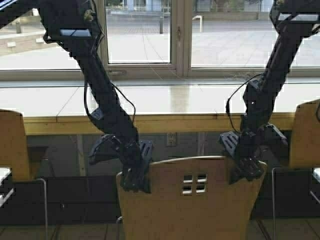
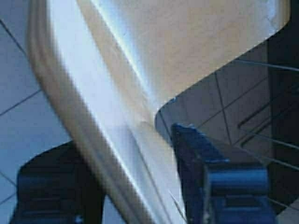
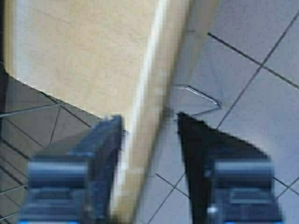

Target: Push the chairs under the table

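A tan plywood chair point(image 1: 190, 200) with four small square cutouts stands in front of me, its backrest facing me. Beyond it runs the long table point(image 1: 165, 100) with a pale glossy top. My left gripper point(image 1: 135, 175) straddles the backrest's top left corner and my right gripper point(image 1: 247, 170) its top right corner. Both are open. In the left wrist view the backrest edge point(image 2: 117, 140) passes between the fingers of the left gripper point(image 2: 135, 186). In the right wrist view the backrest point(image 3: 140, 140) touches one finger point(image 3: 100, 154) of the right gripper point(image 3: 149, 158); the other finger point(image 3: 205, 154) stands apart.
Two more tan chairs stand at the table, one at the far left point(image 1: 12, 145) and one at the far right point(image 1: 306, 135). A wall outlet point(image 1: 171, 138) shows under the table. Large windows point(image 1: 140, 30) rise behind it. The floor is grey tile point(image 3: 261, 46).
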Robot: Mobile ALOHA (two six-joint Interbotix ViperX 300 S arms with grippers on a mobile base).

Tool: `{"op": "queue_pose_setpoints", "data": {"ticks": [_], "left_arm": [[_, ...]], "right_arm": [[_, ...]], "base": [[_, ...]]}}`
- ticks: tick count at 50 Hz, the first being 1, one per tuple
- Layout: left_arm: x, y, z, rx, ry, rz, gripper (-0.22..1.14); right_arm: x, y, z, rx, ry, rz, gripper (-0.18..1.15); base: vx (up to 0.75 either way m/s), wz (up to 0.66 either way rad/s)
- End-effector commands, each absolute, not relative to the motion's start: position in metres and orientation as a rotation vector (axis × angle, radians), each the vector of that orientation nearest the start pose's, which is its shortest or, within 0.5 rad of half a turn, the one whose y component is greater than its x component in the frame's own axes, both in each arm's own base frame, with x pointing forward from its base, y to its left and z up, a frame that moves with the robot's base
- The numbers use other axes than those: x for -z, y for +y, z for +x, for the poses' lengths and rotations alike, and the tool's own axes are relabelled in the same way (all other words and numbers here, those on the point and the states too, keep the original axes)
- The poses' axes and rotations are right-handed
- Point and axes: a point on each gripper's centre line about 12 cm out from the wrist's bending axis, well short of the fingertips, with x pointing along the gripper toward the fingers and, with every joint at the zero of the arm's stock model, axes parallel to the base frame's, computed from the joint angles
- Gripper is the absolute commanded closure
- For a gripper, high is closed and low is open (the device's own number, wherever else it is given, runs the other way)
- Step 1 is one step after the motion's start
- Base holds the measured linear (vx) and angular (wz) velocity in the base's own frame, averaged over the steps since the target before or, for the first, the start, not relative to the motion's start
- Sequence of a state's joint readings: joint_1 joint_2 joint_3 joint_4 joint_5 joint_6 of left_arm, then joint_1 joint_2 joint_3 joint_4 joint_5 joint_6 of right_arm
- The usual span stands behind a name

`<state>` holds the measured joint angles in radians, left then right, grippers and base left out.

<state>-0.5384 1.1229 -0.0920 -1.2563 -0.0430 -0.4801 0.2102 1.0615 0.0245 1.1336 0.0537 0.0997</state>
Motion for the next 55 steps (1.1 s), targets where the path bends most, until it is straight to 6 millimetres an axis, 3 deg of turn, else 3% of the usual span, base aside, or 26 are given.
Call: {"op": "queue_pose_setpoints", "data": {"ticks": [1, 8, 13, 42, 55], "left_arm": [[0.139, -0.264, 0.453, -0.467, 1.032, -1.291, 0.43], [0.139, -0.262, 0.450, -0.484, 1.036, -1.300, 0.75], [0.141, -0.262, 0.448, -0.498, 1.038, -1.311, 0.87], [0.139, -0.254, 0.444, -0.528, 1.025, -1.321, 0.87], [0.141, -0.248, 0.445, -0.541, 1.021, -1.323, 0.87]], "right_arm": [[0.139, 0.112, 0.477, 0.442, 1.098, 1.015, 0.45], [0.140, 0.114, 0.473, 0.436, 1.126, 1.022, 0.76], [0.140, 0.114, 0.472, 0.437, 1.128, 1.022, 0.85], [0.142, 0.115, 0.471, 0.429, 1.146, 1.023, 0.85], [0.144, 0.114, 0.460, 0.440, 1.175, 1.014, 0.85]], "base": [[0.02, 0.03], [0.03, 0.04], [0.06, 0.05], [0.13, 0.03], [0.20, -0.02]]}}
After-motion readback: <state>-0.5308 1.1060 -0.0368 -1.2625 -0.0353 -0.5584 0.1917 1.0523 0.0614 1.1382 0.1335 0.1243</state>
